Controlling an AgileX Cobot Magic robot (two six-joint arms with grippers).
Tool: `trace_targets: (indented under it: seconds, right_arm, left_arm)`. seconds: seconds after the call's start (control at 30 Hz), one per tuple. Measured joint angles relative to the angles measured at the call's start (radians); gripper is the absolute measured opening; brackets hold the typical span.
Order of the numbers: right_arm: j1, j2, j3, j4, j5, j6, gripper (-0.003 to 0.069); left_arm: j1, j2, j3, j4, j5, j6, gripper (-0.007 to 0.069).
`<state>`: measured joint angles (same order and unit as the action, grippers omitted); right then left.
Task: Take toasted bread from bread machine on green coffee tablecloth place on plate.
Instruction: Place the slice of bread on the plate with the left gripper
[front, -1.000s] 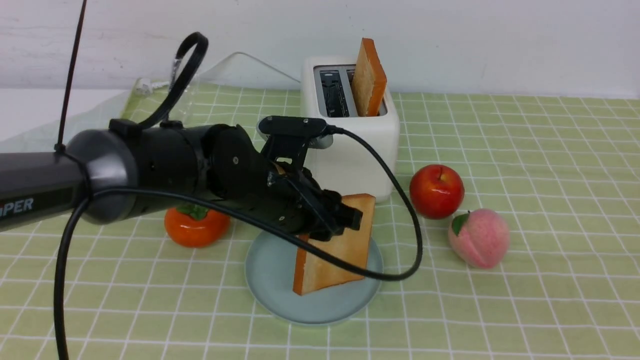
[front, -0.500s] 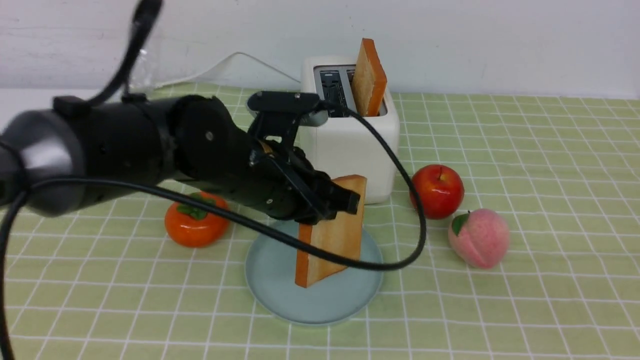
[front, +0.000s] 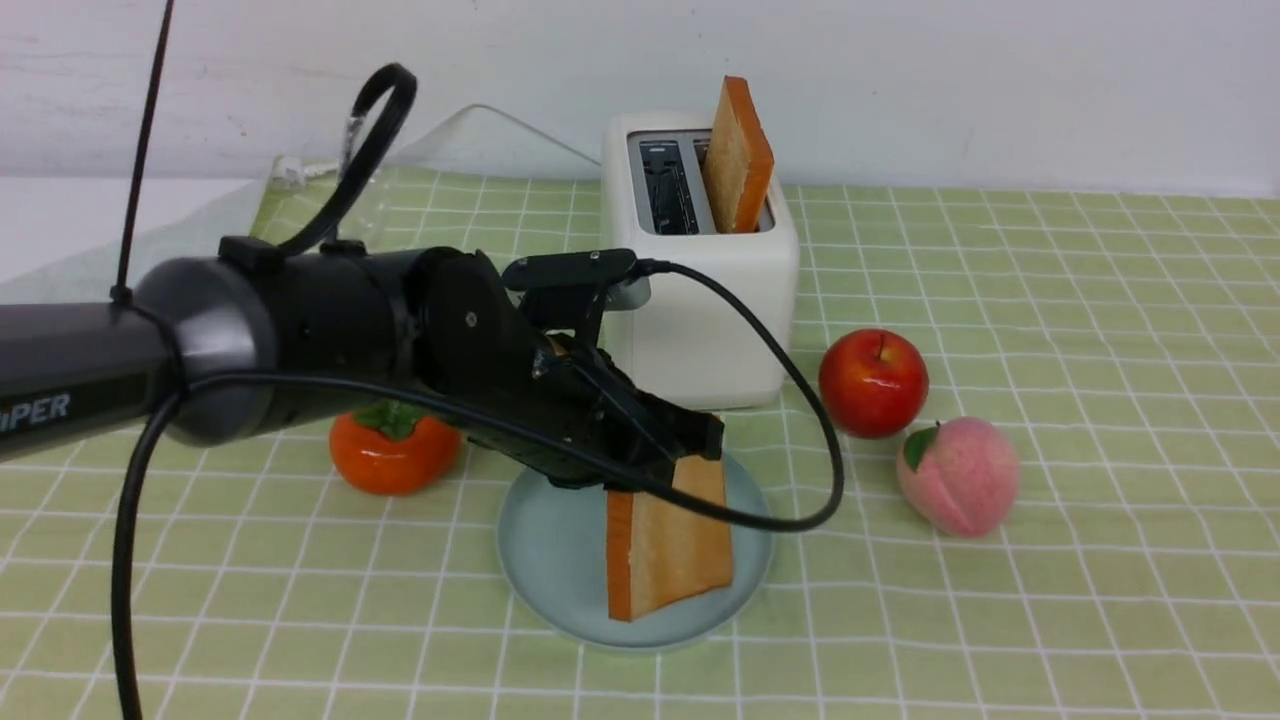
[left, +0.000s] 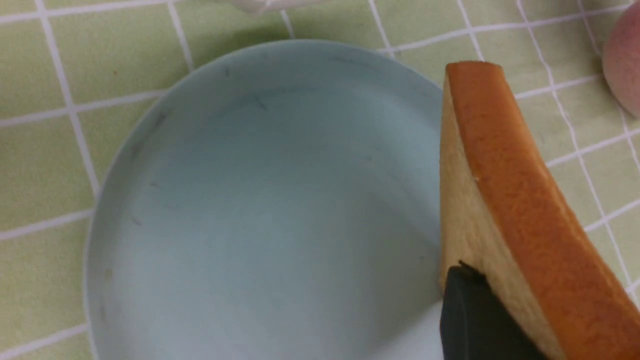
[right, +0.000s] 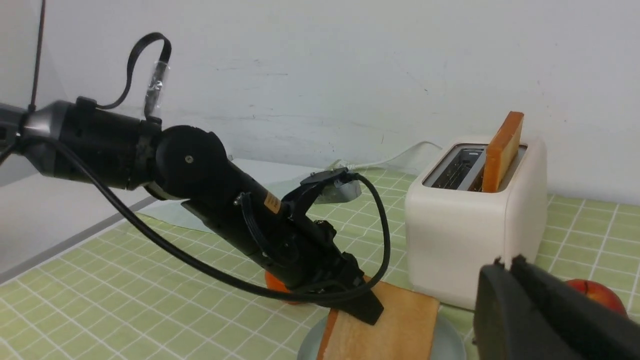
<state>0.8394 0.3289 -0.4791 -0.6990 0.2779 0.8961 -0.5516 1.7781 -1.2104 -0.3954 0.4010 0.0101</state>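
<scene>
In the front view, the left pincer (front: 700, 440) is seen clamped on the upper edge of the held toast slice (front: 668, 545). The slice stands on its lower edge on the plate (front: 535, 560) with its long axis near upright, so it lies at 6 o'clock from the pincer. The toaster (front: 700, 320) lies at 12 o'clock from the plate, and the second toast slice (front: 738, 150) is upright in its right-hand slot. A tip onto the flat face is judged necessary before release.

In the left wrist view, one dark finger (left: 470, 320) is pressed against the held slice's tan face, over the bare plate floor. The other finger is hidden.

In the right wrist view, the right pincer (right: 507, 267) is held together and empty, away from the toaster. It is judged the farther one from the second toast slice.
</scene>
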Motion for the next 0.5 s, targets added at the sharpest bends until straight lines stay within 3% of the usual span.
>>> trace_targets:
  seconds: [0.17, 0.33, 0.43, 0.5]
  right_arm:
    - [0.000, 0.000, 0.000, 0.000, 0.000, 0.000, 0.0015]
    - [0.000, 0.000, 0.000, 0.000, 0.000, 0.000, 0.0015]
    - [0.000, 0.000, 0.000, 0.000, 0.000, 0.000, 0.0015]
    - [0.000, 0.000, 0.000, 0.000, 0.000, 0.000, 0.0015]
  left_arm:
    - [0.000, 0.002, 0.000, 0.057, -0.002, -0.002, 0.0265]
    - [0.000, 0.010, 0.000, 0.172, 0.022, -0.002, 0.0550]
    - [-0.001, -0.002, 0.000, 0.225, 0.023, -0.002, 0.0624]
    - [-0.001, -0.010, 0.000, 0.242, 0.023, -0.010, 0.0634]
